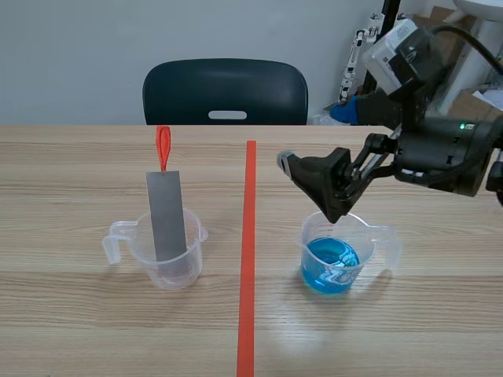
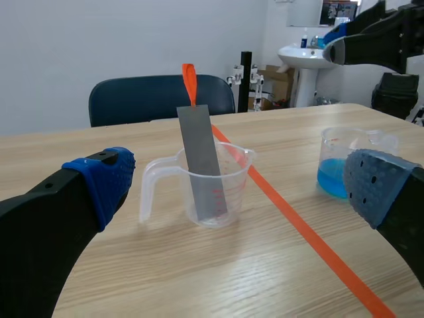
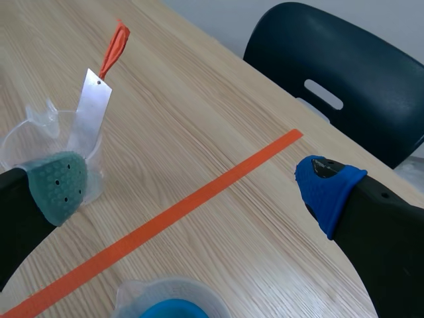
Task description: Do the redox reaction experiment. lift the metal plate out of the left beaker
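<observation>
A grey metal plate (image 1: 167, 220) with an orange loop (image 1: 163, 147) at its top stands tilted in the clear left beaker (image 1: 169, 259). In the left wrist view the plate (image 2: 202, 162) and its beaker (image 2: 212, 199) lie a short way ahead of my open left gripper (image 2: 240, 182), which touches neither. My right gripper (image 1: 308, 188) hangs open above the right beaker (image 1: 339, 259) of blue liquid. From the right wrist view the plate (image 3: 89, 112) is off beside one finger of the open right gripper (image 3: 192, 189). The left arm does not show in the scene view.
An orange-red tape line (image 1: 247, 259) runs between the two beakers. A dark chair (image 1: 226, 93) stands behind the table's far edge. The blue beaker (image 2: 344, 169) sits ahead of the left gripper's other finger, and the right arm (image 2: 371, 40) hangs above it.
</observation>
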Controlling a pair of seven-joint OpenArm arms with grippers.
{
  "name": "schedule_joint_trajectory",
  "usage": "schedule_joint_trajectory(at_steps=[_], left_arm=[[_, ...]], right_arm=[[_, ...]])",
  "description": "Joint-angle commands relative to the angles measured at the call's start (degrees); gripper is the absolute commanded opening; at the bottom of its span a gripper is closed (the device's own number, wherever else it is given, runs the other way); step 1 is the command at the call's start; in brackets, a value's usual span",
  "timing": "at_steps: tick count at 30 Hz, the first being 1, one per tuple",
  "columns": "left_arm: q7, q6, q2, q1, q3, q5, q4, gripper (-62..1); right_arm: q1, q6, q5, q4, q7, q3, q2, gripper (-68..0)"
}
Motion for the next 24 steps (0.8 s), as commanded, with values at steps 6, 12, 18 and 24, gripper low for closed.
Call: schedule_joint_trajectory(at_steps=[6,12,18,24], left_arm=[[-8.72,2.93,0.24,-0.17,0.52,-0.44,-3.91,1.4],[-11.80,3.78,0.20,-2.40,0.52,-0.87,-10.51,1.4],[-15.12,3.80,0.22,-4.15,0.52,-0.79,-16.72,1.4],[-15.12,3.78,0.22,-5.11,0.52,-0.79,-18.80,1.4]], right_arm=[[7.02,-0.24,0.46,-2.56,-2.45,-5.68,-4.74,0.4],[12.44,-0.24,0.50,-8.37,-4.11,-10.97,-10.21,0.4],[16.68,-0.22,0.50,-15.04,-4.81,-13.97,-16.11,0.4],[19.74,-0.17,0.50,-19.61,-6.03,-17.09,-21.11,0.4]])
